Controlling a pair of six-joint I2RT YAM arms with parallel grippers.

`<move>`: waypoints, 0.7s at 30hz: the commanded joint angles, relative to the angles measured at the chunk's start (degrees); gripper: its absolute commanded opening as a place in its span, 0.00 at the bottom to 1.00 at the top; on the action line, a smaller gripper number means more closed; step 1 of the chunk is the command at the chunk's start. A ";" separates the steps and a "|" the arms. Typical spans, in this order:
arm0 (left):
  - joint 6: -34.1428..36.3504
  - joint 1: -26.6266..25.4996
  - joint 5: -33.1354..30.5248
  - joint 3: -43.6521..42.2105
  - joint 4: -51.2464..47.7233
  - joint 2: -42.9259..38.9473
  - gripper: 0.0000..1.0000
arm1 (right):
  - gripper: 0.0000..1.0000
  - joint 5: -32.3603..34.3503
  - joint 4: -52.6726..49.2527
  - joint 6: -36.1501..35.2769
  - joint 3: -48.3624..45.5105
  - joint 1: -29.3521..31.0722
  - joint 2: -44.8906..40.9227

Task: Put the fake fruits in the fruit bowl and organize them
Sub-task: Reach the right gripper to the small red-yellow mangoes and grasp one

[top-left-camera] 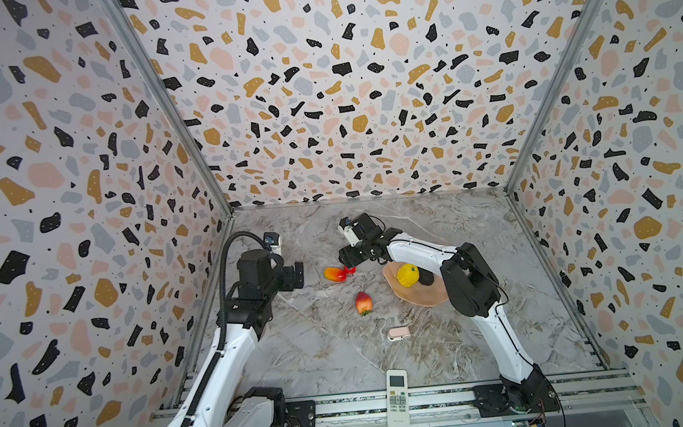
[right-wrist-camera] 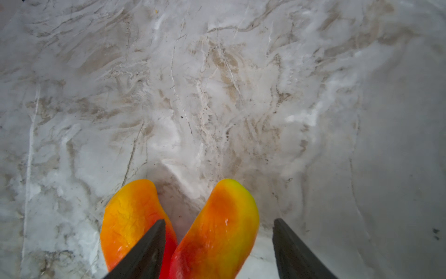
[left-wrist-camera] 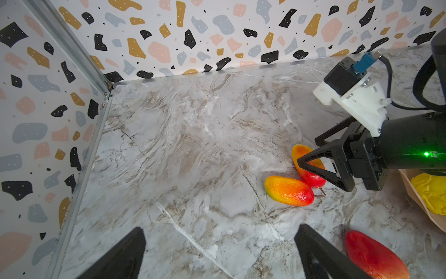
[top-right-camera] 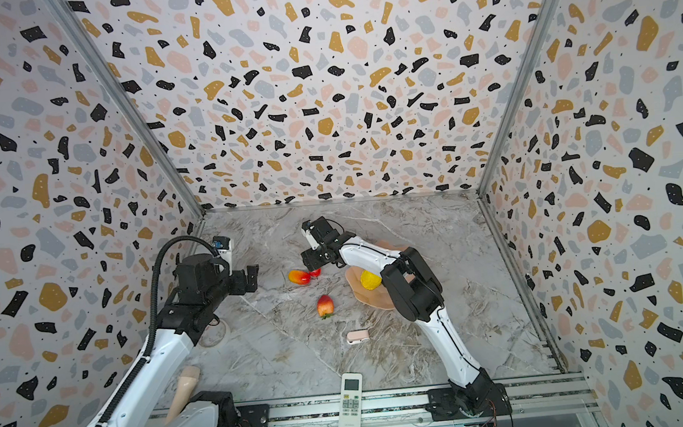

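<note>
**Right jaws straddle one oval while two fruits wait in the bowl**

The marble table (top-left-camera: 446,348) carries everything. The fruit bowl (top-left-camera: 417,297) sits about three o'clock from the table's middle in both top views. That is close to the right arm, which is probably why that arm does the fetching.

The right gripper (right-wrist-camera: 219,221) reaches to about ten o'clock of the bowl, low over two touching red-orange ovals. Its jaws stand apart. One finger comes down by the seam between the pair, and the other is clear of the fruit's far flank, so nothing is clamped yet. The straddle looks chosen to take one fruit without dragging its neighbour.

The left gripper (left-wrist-camera: 220,228) hovers at nine o'clock of the pair with its jaws wide and empty, seemingly kept out of the way.

The bumpy yellow fruit (top-left-camera: 408,275) lies in the bowl. The bowl-side oval (right-wrist-camera: 224,236) sits between the right jaws, and the outer oval (right-wrist-camera: 128,217) is just outside them. The strawberry (top-left-camera: 363,302) lies alone on the table at eight o'clock of the bowl. The dark oval (top-left-camera: 425,279) rests in the bowl against the yellow fruit's three o'clock side.
</note>
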 commanded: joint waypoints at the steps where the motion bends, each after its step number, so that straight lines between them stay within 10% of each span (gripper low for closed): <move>1: -0.21 0.26 0.71 0.78 1.28 -0.12 1.00 | 0.68 -1.40 -0.02 0.79 -0.16 0.08 0.37; 21: 0.00 0.26 0.71 1.04 1.23 -0.02 1.00 | 0.41 -2.34 0.16 -0.07 0.51 0.18 0.96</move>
